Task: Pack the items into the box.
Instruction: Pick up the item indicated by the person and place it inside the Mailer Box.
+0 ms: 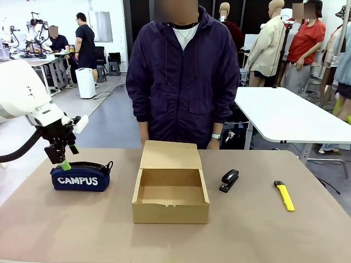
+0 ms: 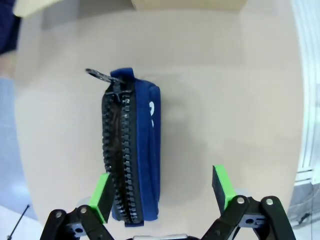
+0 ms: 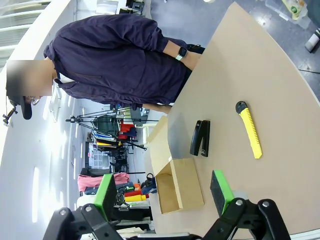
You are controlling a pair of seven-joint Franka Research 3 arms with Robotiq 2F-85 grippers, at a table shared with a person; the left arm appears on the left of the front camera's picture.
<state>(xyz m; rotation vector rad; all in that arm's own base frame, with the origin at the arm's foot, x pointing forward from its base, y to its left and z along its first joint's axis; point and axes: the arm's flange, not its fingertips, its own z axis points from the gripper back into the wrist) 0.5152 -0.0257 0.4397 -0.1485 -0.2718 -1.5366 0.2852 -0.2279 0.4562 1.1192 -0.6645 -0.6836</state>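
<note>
Three items, all outside the box [image 1: 170, 212]; flap up; pouch [image 1: 80, 176] left of box, stapler [image 1: 229, 179] just right of it, knife [image 1: 284, 195] further right. Left gripper [image 2: 162, 189] wide open, straddling pouch end; zip edge just beside one finger [image 2: 102, 194], other finger well clear; nothing gripped. Right gripper [image 3: 165, 192] open, holding nothing.

Matt brown cardboard box [image 1: 170, 211], navy cloth pouch [image 1: 80, 177], glossy black stapler [image 1: 229, 179], smooth tan table [image 1: 274, 235].
</note>
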